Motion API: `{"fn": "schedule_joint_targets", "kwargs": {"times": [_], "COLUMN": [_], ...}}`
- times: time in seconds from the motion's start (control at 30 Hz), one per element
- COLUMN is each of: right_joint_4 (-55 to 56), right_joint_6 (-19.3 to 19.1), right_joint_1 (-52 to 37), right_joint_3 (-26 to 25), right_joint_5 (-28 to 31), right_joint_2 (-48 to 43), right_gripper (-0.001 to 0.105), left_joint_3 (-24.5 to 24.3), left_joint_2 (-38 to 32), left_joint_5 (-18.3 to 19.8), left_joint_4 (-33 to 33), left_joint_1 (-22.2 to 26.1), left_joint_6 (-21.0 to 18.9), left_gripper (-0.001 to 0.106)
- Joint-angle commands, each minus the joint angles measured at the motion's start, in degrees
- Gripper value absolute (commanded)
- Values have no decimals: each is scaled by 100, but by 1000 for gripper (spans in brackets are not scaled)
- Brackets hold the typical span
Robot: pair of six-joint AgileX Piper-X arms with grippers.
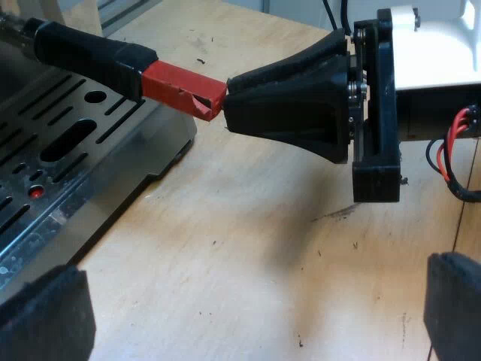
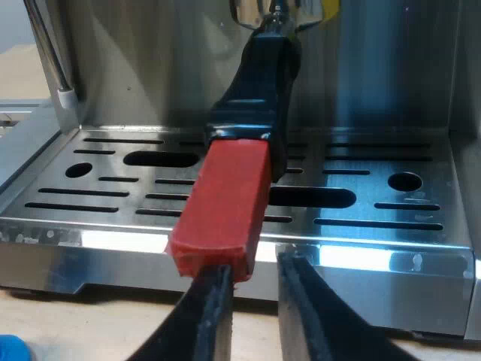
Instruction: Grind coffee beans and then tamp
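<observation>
Right wrist view: your holder (image 2: 259, 83) is locked into the machine's (image 2: 376, 75) front. Its glossy dark handle runs down to a matte red end (image 2: 222, 214), a squared block. Holder's metal part is mostly cut off; you get just a shiny bit at the handle's root. R gripper (image 2: 255, 269) sits at the red end's tip, black fingers (image 2: 207, 323) w/ a narrow gap between them; can't tell if they pinch the block. Drip tray (image 2: 376, 180) under the handle is brushed steel w/ slots & round holes. A steel tube (image 2: 45, 45) stands at the tray's side. A blue bit (image 2: 7, 350) on the table (image 2: 98, 323) by the tray is cut off, can't ID it.

Left wrist view: red end has a chipped corner, and R gripper's tapered tips meet it end-on. L gripper (image 1: 248, 312) hangs over the table, rough black pads (image 1: 41, 316) wide apart, holding nothing. The table is pale plywood, scuffed, w/ dark specks.
</observation>
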Motion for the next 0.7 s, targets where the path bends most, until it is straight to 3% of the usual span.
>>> {"fn": "schedule_joint_targets", "kwargs": {"times": [0.03,0.43,0.7], "right_joint_4": [-173,-97,672], "right_joint_6": [6,-114,-113], "right_joint_1": [-178,142,734], "right_joint_3": [-61,-61,-61], "right_joint_5": [684,533,605], "right_joint_2": [4,-21,-21], "right_gripper": [18,18,18], "left_joint_3": [-14,-14,-14], "left_joint_2": [-30,-30,-30], "left_joint_5": [90,90,90], "left_joint_4": [-50,-5,5], "left_joint_1": [-27,-27,-27], "left_joint_6": [-56,-56,-56], "left_gripper": [90,90,90]}}
